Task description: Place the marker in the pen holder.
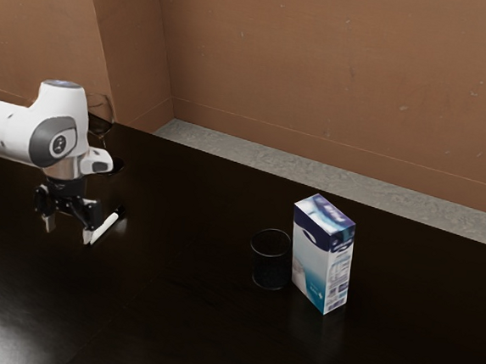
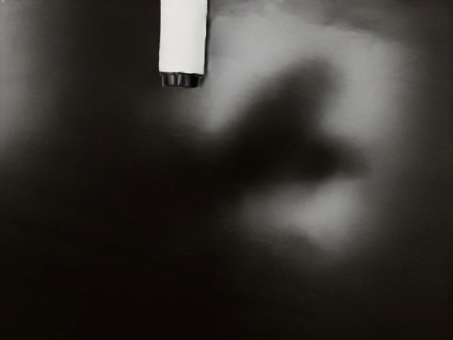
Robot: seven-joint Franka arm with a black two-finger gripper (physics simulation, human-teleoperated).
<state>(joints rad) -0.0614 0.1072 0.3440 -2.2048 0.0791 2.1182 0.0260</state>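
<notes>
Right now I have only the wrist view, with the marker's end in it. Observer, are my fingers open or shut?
Observer: Open: your fingers stand apart.

Operator: Where's the pen holder from the marker?

Observer: The pen holder stands toward the exterior view's right of the marker.

Operator: Anything beside it I should avoid?

Observer: Yes, a blue-and-white carton stands upright beside it, on the side away from the gripper.

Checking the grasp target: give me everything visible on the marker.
The marker is a slim white barrel with black ends, plastic by the look. It lies on its side on the dark table, beside the open gripper, not between its fingers. Whether a finger touches it, I can't tell.
</notes>
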